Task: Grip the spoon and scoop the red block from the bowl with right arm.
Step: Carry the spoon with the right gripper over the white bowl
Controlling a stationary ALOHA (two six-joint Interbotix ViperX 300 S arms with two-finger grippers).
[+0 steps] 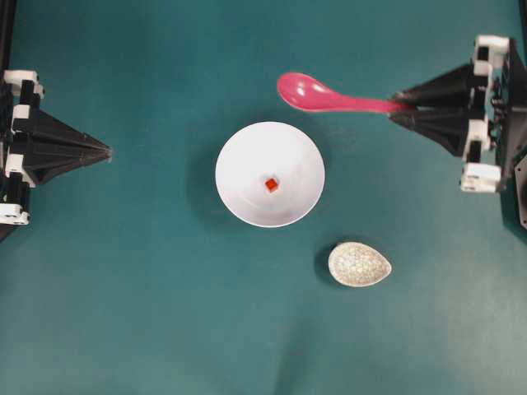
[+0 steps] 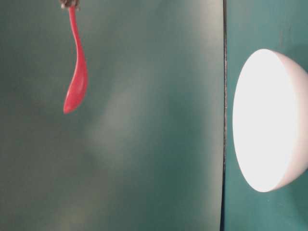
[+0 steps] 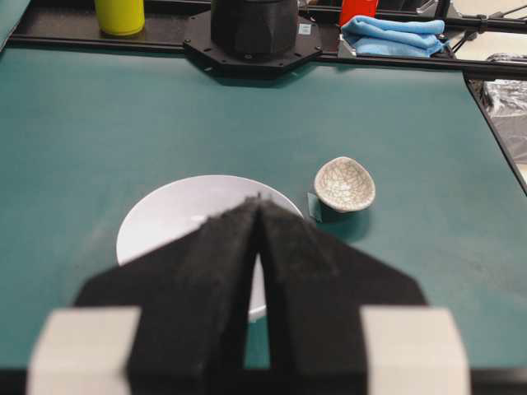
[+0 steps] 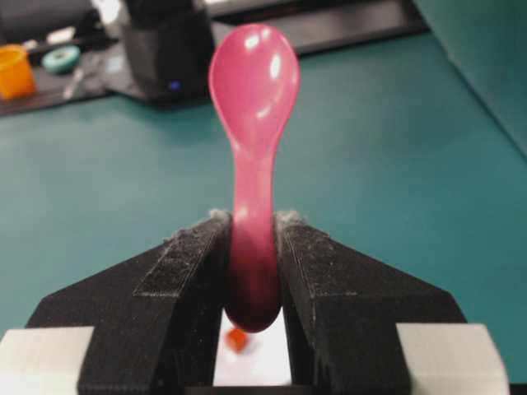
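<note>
My right gripper (image 1: 403, 107) is shut on the handle end of the pink spoon (image 1: 329, 97) and holds it off the table, with the spoon's bowl pointing towards the middle, just past the upper right rim of the white bowl (image 1: 239, 156). The red block (image 1: 272, 185) lies in the middle of the bowl. In the right wrist view the spoon (image 4: 254, 82) sticks out from the gripper (image 4: 251, 218), and the red block (image 4: 237, 339) shows below between the jaws. My left gripper (image 1: 109, 152) is shut and empty, well left of the bowl; it also shows in the left wrist view (image 3: 259, 202).
A small speckled cream dish (image 1: 360, 264) sits on the teal table, lower right of the bowl. In the left wrist view a yellow cup (image 3: 119, 15), a black arm base (image 3: 251, 29) and a blue cloth (image 3: 394, 34) stand along the far edge.
</note>
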